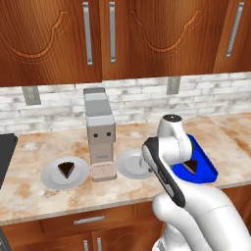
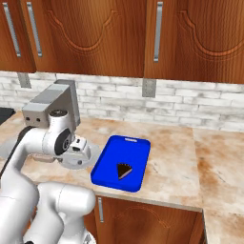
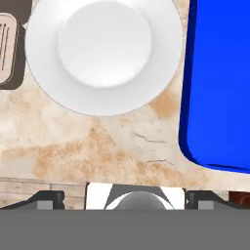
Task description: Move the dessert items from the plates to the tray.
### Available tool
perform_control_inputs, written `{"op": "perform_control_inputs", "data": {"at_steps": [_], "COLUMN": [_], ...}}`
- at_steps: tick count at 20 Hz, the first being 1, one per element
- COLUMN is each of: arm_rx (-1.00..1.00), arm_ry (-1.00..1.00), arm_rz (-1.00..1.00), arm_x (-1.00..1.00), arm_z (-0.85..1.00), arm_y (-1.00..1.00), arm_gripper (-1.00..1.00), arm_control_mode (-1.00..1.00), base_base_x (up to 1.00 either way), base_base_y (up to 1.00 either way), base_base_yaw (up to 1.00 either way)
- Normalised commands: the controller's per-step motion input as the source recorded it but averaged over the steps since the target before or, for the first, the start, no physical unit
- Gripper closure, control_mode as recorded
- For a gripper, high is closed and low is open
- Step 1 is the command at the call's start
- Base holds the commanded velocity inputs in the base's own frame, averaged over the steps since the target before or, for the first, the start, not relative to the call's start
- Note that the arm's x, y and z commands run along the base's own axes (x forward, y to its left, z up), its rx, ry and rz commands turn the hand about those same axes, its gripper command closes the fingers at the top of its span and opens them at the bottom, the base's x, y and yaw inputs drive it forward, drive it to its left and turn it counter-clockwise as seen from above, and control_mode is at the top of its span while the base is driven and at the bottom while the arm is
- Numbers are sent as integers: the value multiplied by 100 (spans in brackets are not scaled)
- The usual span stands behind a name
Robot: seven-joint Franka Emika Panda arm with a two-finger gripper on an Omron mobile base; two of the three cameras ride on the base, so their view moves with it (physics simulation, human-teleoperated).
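The tool [image 3: 125,197] hangs with jaws spread wide, empty, above the bare plate [image 3: 105,53] just beside the blue tray [image 2: 121,163]. One cake slice [image 2: 124,170] lies on the tray; the other cake slice [image 1: 66,168] sits on the far plate [image 1: 65,175], beyond the grey appliance [image 1: 100,135] from the tray.

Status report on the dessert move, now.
Gripper open, empty, above bare plate. One cake slice on tray; other slice waits on left plate. Nothing blocking.

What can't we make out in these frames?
- Tray, left base view: left part hidden by the arm.
- Nearer plate, left base view: right edge behind the arm; in the right base view mostly behind the hand.
- Coffee machine, hand view: cut off by the left edge.
- Tray, hand view: cut off at right, cake slice out of frame.
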Motion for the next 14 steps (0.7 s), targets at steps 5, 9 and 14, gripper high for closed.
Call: {"op": "perform_control_inputs", "data": {"at_steps": [5,9,14], "arm_rx": [0,0,0], "arm_ry": [0,0,0], "arm_rz": [0,0,0], "arm_x": [-25,-8,-1], "arm_z": [38,29,24], "arm_y": [91,86,87], "arm_gripper": [-100,-100,-100], "arm_control_mode": [-100,-100,-100], "base_base_x": [0,0,0], "base_base_y": [0,0,0], "base_base_yaw": [0,0,0]}}
